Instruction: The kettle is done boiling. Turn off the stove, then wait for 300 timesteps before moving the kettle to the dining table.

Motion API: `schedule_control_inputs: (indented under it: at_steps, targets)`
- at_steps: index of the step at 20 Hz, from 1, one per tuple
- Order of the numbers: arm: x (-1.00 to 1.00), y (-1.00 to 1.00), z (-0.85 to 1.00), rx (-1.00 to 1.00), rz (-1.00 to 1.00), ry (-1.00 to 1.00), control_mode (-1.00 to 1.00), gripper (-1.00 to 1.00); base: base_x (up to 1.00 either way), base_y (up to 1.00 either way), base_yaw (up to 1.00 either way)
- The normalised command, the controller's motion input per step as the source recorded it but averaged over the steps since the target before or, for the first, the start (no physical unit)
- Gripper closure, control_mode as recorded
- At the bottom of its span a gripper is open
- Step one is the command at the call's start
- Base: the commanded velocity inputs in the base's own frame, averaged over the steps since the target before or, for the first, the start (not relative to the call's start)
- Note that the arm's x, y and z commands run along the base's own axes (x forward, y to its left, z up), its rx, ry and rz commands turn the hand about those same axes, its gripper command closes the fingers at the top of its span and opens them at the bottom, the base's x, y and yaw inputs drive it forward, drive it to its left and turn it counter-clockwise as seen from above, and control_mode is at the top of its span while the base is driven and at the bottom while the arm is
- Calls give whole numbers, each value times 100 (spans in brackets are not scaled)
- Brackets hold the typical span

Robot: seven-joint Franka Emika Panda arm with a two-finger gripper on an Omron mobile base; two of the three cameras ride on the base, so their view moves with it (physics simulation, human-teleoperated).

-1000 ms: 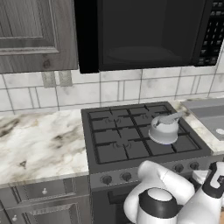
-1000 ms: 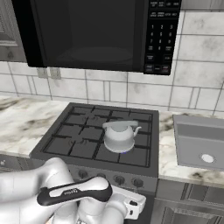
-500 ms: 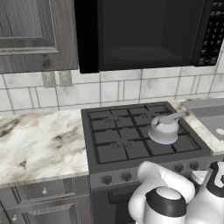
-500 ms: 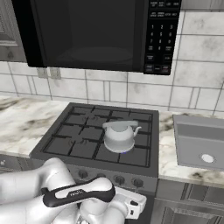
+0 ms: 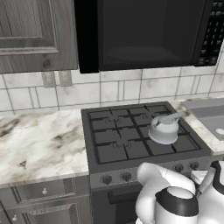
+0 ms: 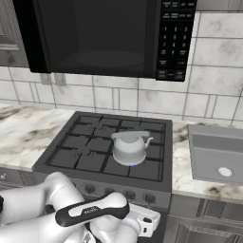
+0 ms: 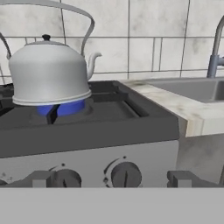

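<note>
The silver-grey kettle [image 5: 164, 129] [image 6: 129, 147] [image 7: 48, 72] stands on the front right burner of the black stove [image 5: 131, 144] [image 6: 95, 152] [image 7: 109, 127]. A blue flame [image 7: 61, 108] burns under it. My gripper [image 7: 111, 180] is low in front of the stove's knob row, open, with nothing between its fingertips [image 7: 41, 179]. One round knob [image 7: 126, 175] sits just ahead between the fingertips, and another knob [image 7: 65, 178] is to its left. The dining table is out of view.
A black microwave [image 5: 144, 35] [image 6: 104, 38] hangs over the stove. A steel sink [image 6: 218, 152] [image 5: 210, 113] with a faucet [image 7: 214, 52] is set in the marble counter to the right. More marble counter [image 5: 39, 144] lies left, with drawers below it.
My arm's elbow has shifted slightly down and to the right in front of the stove. The kettle has not moved and the gripper stays open.
</note>
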Motion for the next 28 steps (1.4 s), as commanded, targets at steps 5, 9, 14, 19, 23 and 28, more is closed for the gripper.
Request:
schedule_control_inputs:
  at_steps: [5, 9, 14, 19, 23, 28]
  targets:
    - [12, -5, -11, 0, 0, 0, -100, -100, 0, 0, 0]
    - [17, 0, -8, 0, 0, 0, -100, -100, 0, 0, 0]
    - [14, 0, -7, 0, 0, 0, -100, -100, 0, 0, 0]
    - [4, -4, -7, 0, 0, 0, -100, -100, 0, 0, 0]
    - [0, -8, -8, 0, 0, 0, -100, -100, 0, 0, 0]
    - [2, -8, -9, 0, 0, 0, -100, -100, 0, 0, 0]
